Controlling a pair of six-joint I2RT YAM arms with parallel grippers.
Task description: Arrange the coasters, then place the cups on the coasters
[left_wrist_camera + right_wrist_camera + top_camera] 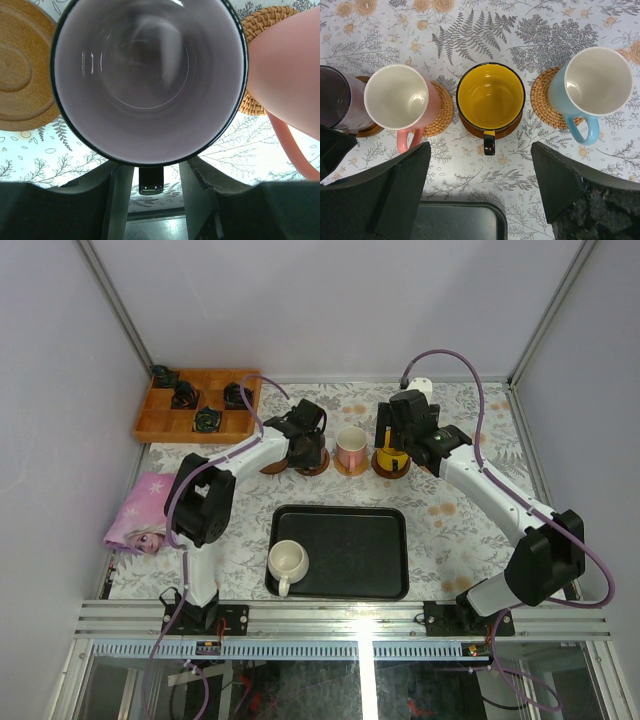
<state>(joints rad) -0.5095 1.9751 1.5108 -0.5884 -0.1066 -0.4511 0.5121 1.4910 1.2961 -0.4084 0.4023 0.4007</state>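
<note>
Hiding under the right arm: blue mug, unseen from overhead; the right wrist camera shows it on a wicker coaster.
Purple mug: fills the left wrist view, over a brown coaster; resting or lifted, can't tell.
Left gripper: fingers flank the mug's handle; pinching it or not, can't tell.
Right gripper: spread wide, yellow mug centred ahead, clear of it.
Pink mug: on wicker, between purple and yellow.
Bare coaster: beside the purple mug.
White mug: on the black tray.
Table: leaf-print cloth, pale walls around.
</note>
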